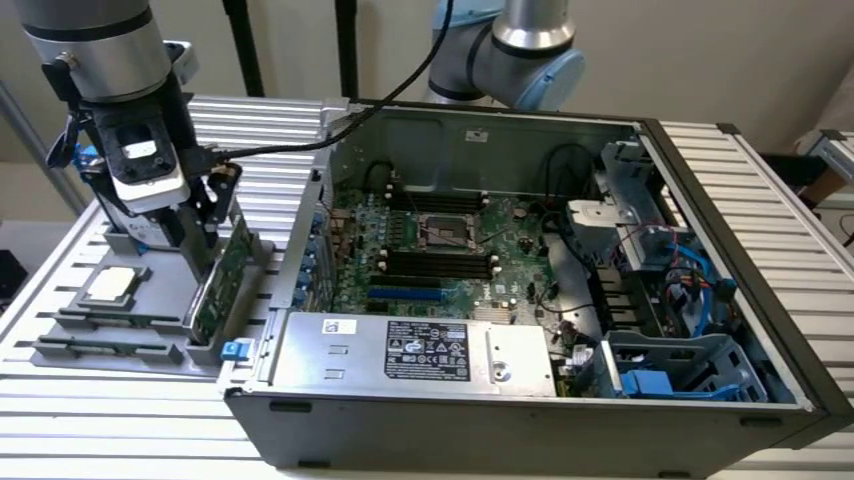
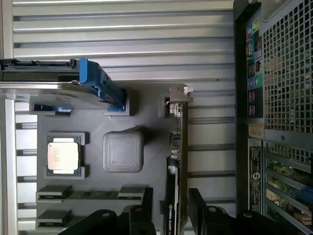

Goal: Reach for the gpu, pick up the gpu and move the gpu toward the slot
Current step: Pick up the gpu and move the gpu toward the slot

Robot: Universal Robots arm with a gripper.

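Tool [image 1: 210, 238] in the exterior view: a dark, blocky assembly under a silver arm, lowered at the exterior view's left over a matte grey moulded tray [image 1: 150, 282] on the ribbed metal counter [image 1: 120, 425]. One gpu [image 1: 222, 282], a thin flat green board, stands on edge in the tray, a short way from the outer wall of the open computer case [image 1: 534, 400], and its top edge lies between the tool's fingers. One square silver processor chip [image 1: 110, 285] and two slim memory sticks [image 1: 112, 321] lie flat in the tray, on the side away from the case. Inside the case: one green motherboard [image 1: 441, 245] and one boxy grey power supply [image 1: 414, 350]. Wrist view: two black fingers [image 2: 142, 215] stand spread, one on each side of the gpu [image 2: 179, 161], which appears edge-on as a narrow strip; a visible gap remains on the side facing the tray. Its silver bracket [image 2: 178, 100] forms the end far from the tool [image 2: 170, 198]. Also in the tray [image 2: 151, 127]: one processor chip [image 2: 62, 157], one rounded square textured pad [image 2: 123, 152], two memory sticks [image 2: 90, 194] and one silver hard drive [image 2: 58, 84] in a blue frame.
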